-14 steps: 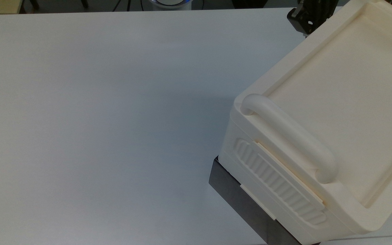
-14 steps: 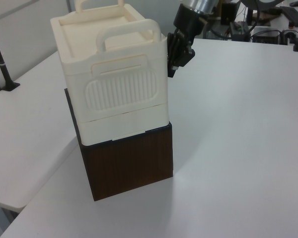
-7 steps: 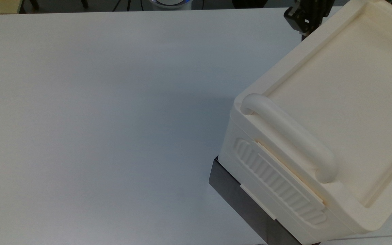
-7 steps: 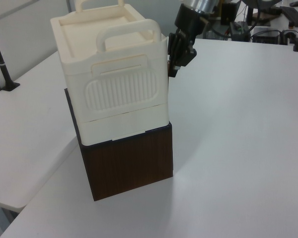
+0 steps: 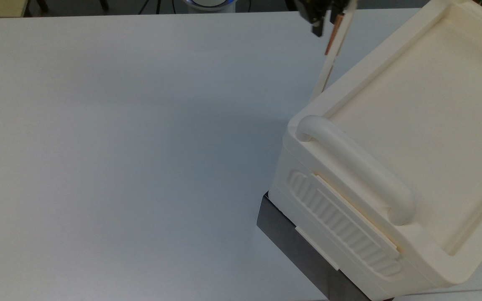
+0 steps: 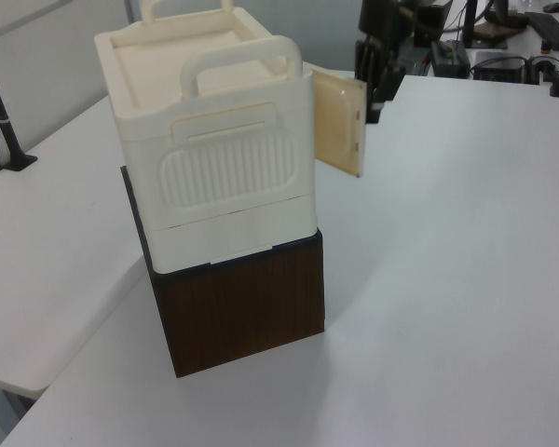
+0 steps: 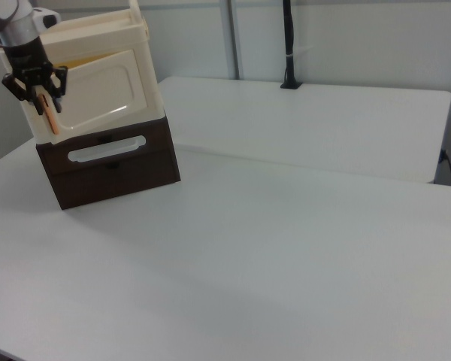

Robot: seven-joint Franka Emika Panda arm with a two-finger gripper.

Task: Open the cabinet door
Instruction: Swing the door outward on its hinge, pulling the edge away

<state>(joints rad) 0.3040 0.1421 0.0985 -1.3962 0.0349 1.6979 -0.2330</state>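
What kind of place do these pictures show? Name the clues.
Probably a robotics lab or office workroom: plain white tables, a robot gripper at the cabinet door, and monitors and cables behind the left view's table.

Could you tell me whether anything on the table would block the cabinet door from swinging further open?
Nothing visible does. The cabinet door stands partly open with the end effector at its handle edge, and the table beyond it is bare in the left view.
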